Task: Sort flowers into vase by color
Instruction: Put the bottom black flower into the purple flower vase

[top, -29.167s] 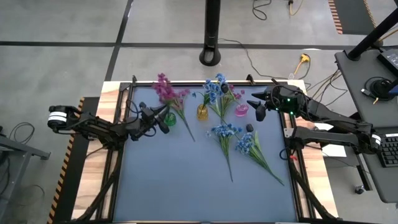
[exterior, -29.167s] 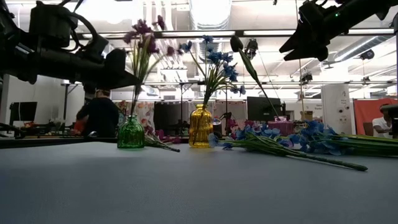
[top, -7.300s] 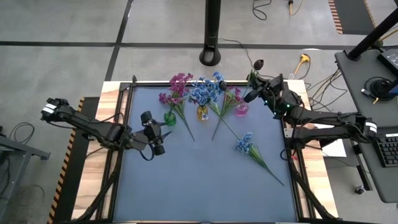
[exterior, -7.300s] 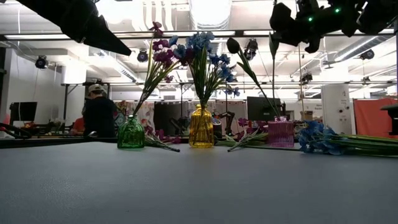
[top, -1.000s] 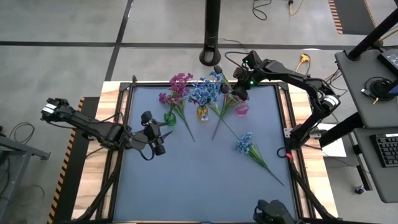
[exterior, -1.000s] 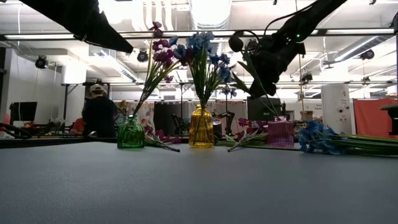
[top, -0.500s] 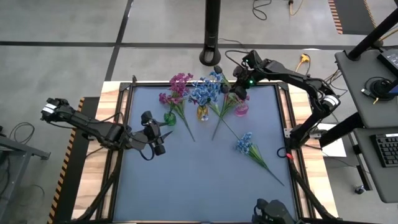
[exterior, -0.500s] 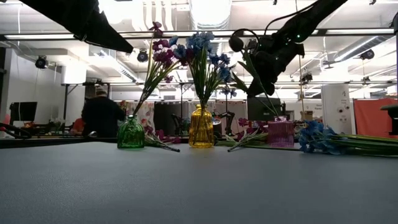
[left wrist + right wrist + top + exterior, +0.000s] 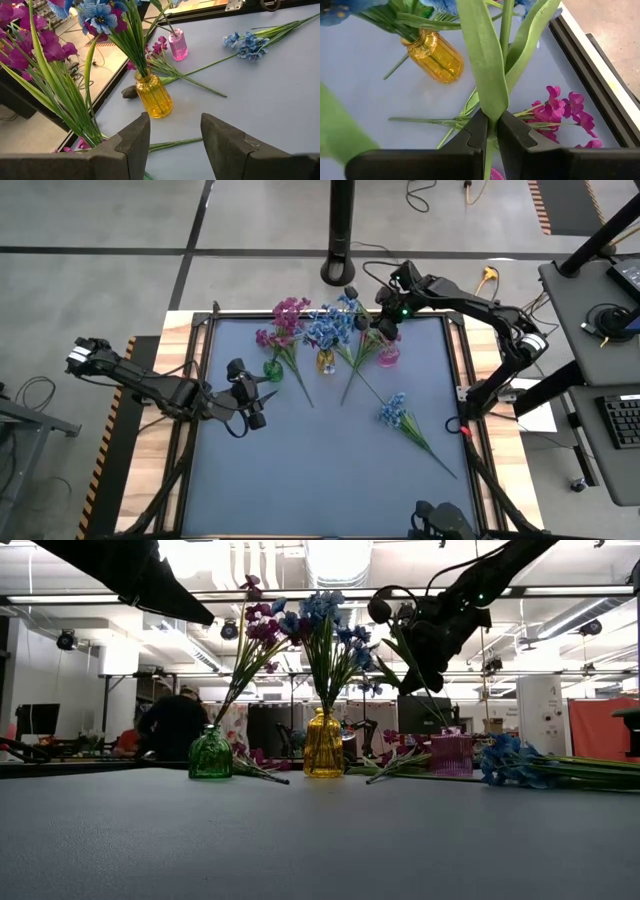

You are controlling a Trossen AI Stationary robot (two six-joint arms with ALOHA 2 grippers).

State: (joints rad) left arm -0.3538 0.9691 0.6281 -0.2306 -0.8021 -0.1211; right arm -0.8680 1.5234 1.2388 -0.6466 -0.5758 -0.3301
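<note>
From my station, the near half of the blue table (image 9: 330,470) is bare. Farther in, a loose blue sprig (image 9: 395,410) lies flat toward the right side, stem trailing to the near right. My left gripper (image 9: 256,392) hangs over the left-middle of the table, its jaws parted with nothing between them; the left wrist view shows both fingers (image 9: 132,142) wide apart and looking at the vases.

Along the far edge stand three vases in a row. The green vase (image 9: 210,754) on the left holds magenta-pink flowers (image 9: 254,622). The yellow vase (image 9: 323,745) in the middle holds blue flowers (image 9: 325,612). The pink vase (image 9: 451,754) on the right has thin stems rising from it, with a loose magenta sprig (image 9: 560,112) lying on the table just beside it.

My right gripper (image 9: 383,328) is above the pink vase, jaws closed tight on the leafy green stem of a purple bud flower (image 9: 492,65); its dark bud (image 9: 378,609) shows high in the low view.
</note>
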